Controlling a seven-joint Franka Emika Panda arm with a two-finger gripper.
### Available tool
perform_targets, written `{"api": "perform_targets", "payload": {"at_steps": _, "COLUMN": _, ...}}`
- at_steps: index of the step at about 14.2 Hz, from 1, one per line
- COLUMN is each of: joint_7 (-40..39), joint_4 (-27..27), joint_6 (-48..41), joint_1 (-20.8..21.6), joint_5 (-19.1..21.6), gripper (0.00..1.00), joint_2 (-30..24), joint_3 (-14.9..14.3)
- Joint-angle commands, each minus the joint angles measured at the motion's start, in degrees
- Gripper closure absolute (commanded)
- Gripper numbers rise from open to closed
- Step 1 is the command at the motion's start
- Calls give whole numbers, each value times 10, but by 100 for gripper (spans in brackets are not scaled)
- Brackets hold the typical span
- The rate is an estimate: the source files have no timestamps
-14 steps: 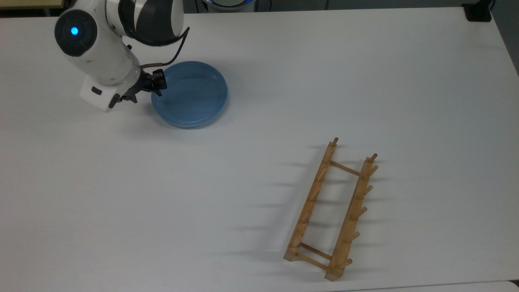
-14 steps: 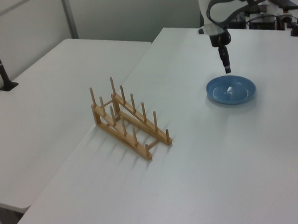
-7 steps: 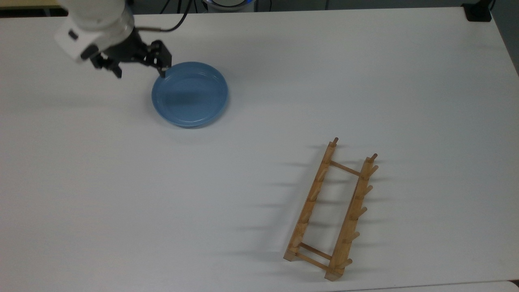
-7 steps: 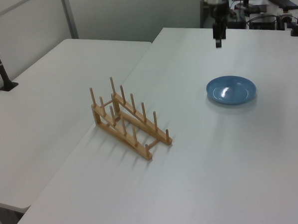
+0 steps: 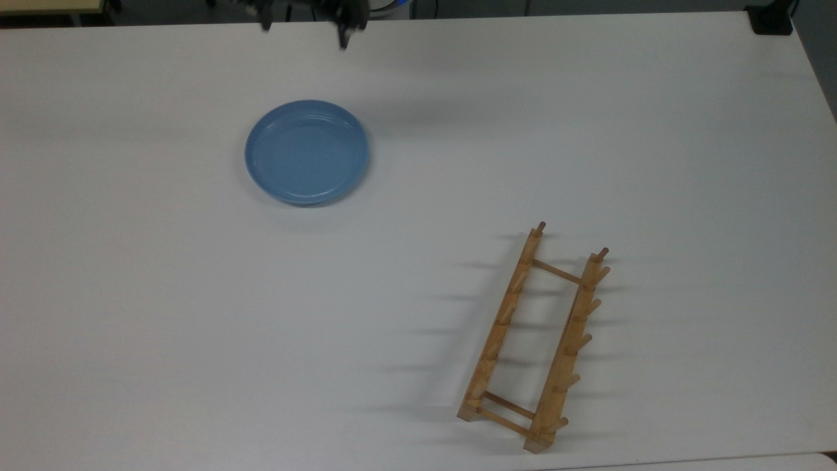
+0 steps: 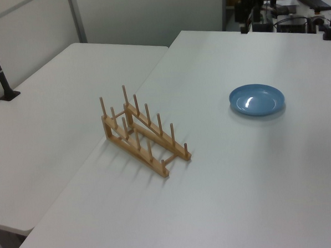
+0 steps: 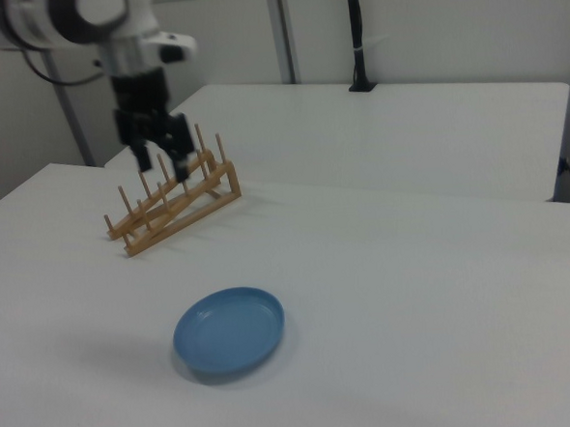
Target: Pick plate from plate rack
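Note:
The light-blue plate (image 5: 307,152) lies flat on the white table, far from the rack; it also shows as the plate (image 6: 256,100) and the plate (image 7: 229,331). The wooden plate rack (image 5: 539,340) stands with nothing in its slots, seen too as the rack (image 6: 144,133) and the rack (image 7: 173,206). My gripper (image 5: 304,27) hangs high above the table at the top view's upper edge, well clear of the plate. In the right view the gripper (image 7: 164,160) is open, fingers pointing down, nothing between them.
A second white table (image 6: 48,119) adjoins along a seam beside the rack. A black pole on a clamp (image 7: 356,35) stands on it. A black block (image 5: 771,19) sits at the top view's upper right corner.
The gripper has left the plate's rim, risen and moved toward the top view's upper edge and right. The plate stays flat on the table; the rack has not moved.

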Motion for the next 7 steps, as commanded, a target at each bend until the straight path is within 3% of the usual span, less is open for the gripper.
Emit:
{"api": "perform_targets", "payload": {"at_steps": 1, "joint_7": 13, "joint_4": -9, "joint_6": -61, "joint_1": 27, "joint_5": 3, "gripper": 0, "joint_2": -58, "joint_3": -7}}
{"api": "perform_targets", "payload": {"at_steps": 5, "joint_7": 9, "joint_4": -26, "joint_6": -47, "joint_1": 42, "joint_5": 31, "gripper": 0, "joint_2": -75, "joint_3": -15}}
{"api": "perform_targets", "payload": {"at_steps": 7, "joint_7": 7, "joint_4": -57, "joint_6": 30, "joint_1": 42, "joint_5": 34, "gripper": 0, "joint_2": -79, "joint_3": -17}}
